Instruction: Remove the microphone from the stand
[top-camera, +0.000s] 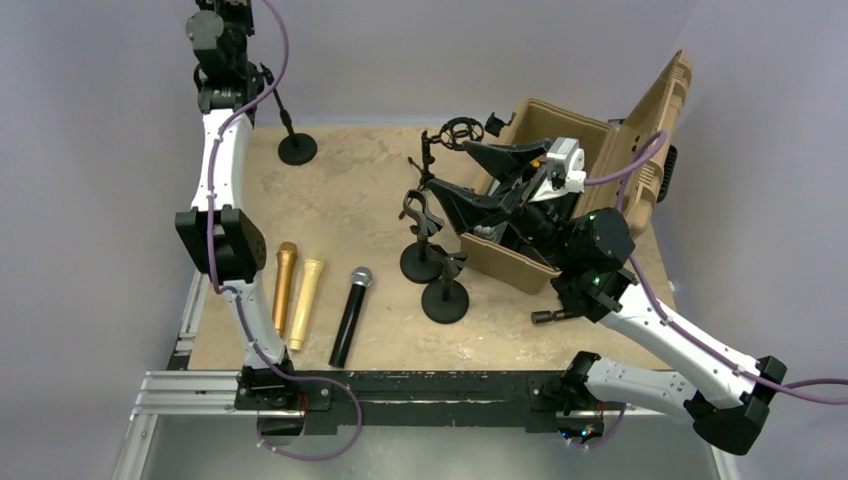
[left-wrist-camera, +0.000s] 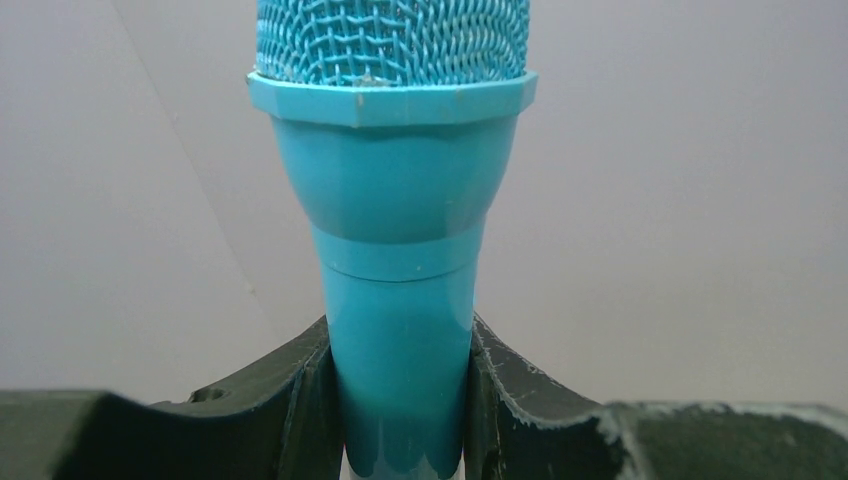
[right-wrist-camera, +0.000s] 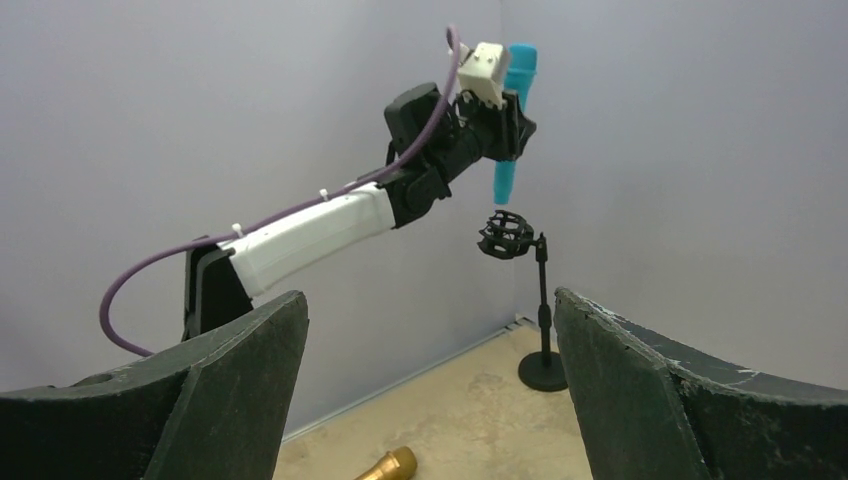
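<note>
My left gripper is shut on the handle of a blue microphone with a mesh head. In the right wrist view the blue microphone hangs upright in that gripper, lifted clear just above the empty black clip of the stand. In the top view the left gripper is high at the far left above the stand's round base; the microphone is hidden there. My right gripper is open and empty; it hovers by the box and faces the stand.
A gold microphone, a pale gold one and a black one lie at the front left. Three empty stands stand mid-table. An open tan case is at the right.
</note>
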